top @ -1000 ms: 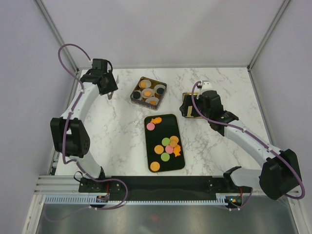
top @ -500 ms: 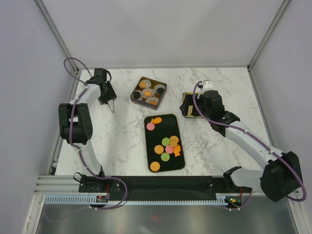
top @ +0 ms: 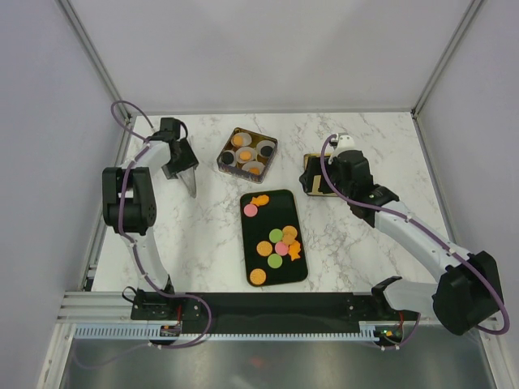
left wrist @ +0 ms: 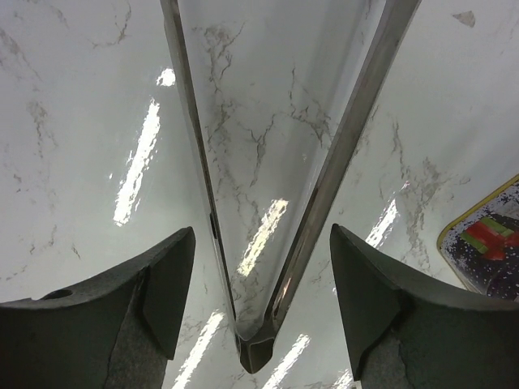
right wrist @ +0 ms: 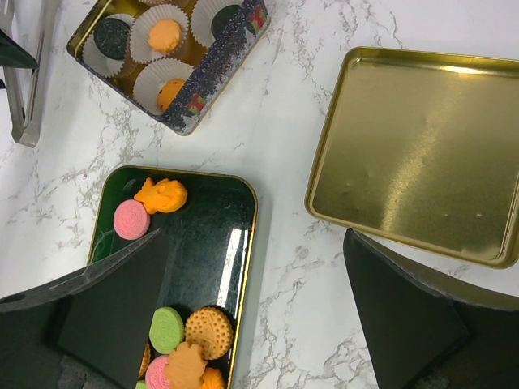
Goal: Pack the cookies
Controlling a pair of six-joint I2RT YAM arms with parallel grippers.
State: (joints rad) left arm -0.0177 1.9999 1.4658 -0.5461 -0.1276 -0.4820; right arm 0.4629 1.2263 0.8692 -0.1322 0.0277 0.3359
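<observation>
Cookies (top: 276,241) lie on a dark tray (top: 301,270) at the table's middle.

Overhead, a square tin (top: 246,151) with paper cups is seen behind the tray; the left gripper (top: 186,173) hangs left of it. In the left wrist view, metal tongs (left wrist: 268,243) are gripped between the fingers. In the right wrist view, the right gripper (right wrist: 251,316) is spread wide right of the tray, near a gold lid (right wrist: 422,154).

Gold lid (right wrist: 422,158) lying open-side up beside dark tray (right wrist: 215,235) of cookies (right wrist: 166,284), square tin (right wrist: 207,77) with white paper cups (right wrist: 162,36) beyond, all on marble bench (right wrist: 284,121), framed by spread fingers (right wrist: 405,324).
</observation>
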